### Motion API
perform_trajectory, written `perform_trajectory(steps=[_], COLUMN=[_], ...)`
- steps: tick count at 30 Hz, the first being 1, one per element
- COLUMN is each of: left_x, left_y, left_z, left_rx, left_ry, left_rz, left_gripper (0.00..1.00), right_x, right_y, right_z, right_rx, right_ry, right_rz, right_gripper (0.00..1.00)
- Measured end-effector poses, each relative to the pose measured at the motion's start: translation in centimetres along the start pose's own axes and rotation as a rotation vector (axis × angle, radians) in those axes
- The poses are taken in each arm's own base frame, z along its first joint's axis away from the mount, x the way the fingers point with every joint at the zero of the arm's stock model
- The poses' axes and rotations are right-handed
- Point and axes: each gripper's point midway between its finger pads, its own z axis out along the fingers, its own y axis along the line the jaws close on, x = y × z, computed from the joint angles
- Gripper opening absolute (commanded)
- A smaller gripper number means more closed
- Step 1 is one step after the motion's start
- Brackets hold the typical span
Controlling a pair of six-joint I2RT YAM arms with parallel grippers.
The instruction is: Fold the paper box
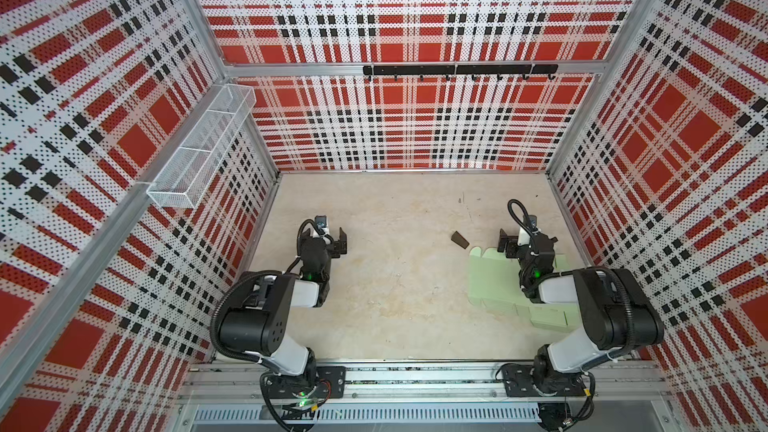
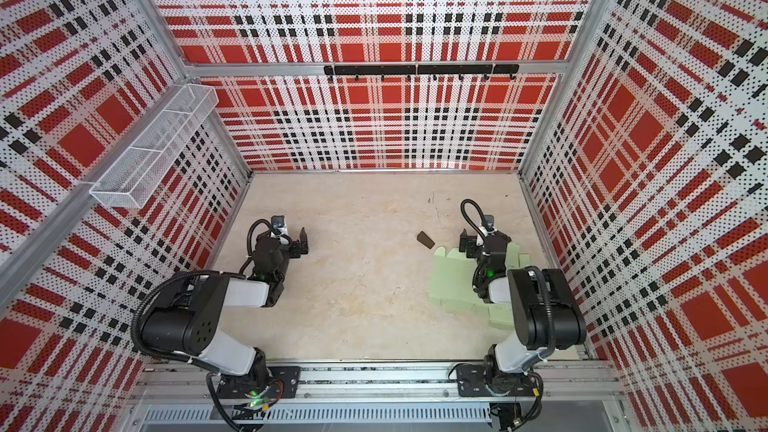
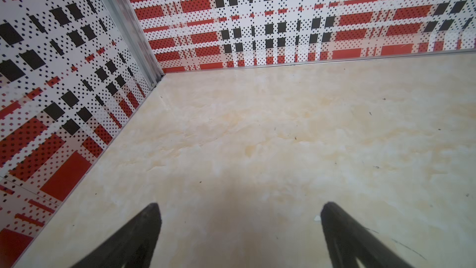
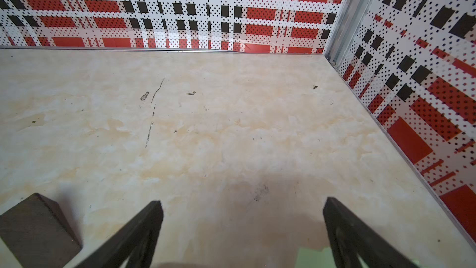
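- The right gripper [image 4: 242, 201] hangs just above the table [image 1: 395, 284], its 2 jaws spread wide with nothing between them.
- The left gripper [image 3: 240, 204] is equally spread and empty, over bare tabletop on the opposite side.
- Risk 1: the paper box [image 1: 490, 280] is thin card lying largely flat. A straight downward pinch would likely scrape the table or crease a panel away from its score lines, because no edge stands up to be caught.
- Risk 2: if only 1 arm pushes a flap, the loose sheet could slide or swing round. The left gripper is well apart from it and in no position to pin it.
- Risk 3: a small dark brown wedge [image 4: 36, 228] lies just beside the box's far corner and close to the right jaws. It could be knocked aside or trapped under a folding flap.
- The unfolded box sits on the right side of the table, mostly beneath the right arm's wrist and forearm.
- The right jaws point beyond its far edge, and the right wrist view shows only a mint-green sliver under them.
- The left wrist view shows none of it.
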Motion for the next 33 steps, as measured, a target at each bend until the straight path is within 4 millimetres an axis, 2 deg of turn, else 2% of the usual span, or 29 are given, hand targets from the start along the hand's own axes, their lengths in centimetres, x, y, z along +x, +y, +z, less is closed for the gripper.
perform_trajectory(steps=[27,33], left_x=[-0.3,-1.4], left_y=[-0.4,-1.7], left_z=[-0.2,-0.8], left_rx=[0.014,0.069], left_ry=[-0.019,-0.027], left_rz=[0.014,0.058], left_gripper=[1.00,0.99], right_x=[-0.1,0.1], right_y=[0.0,-0.2], right_z=[0.0,-1.8], right_rx=[0.000,0.002], right_ry=[-0.002,-0.035], right_rz=[0.000,0.004], right_gripper=[1.00,1.00])
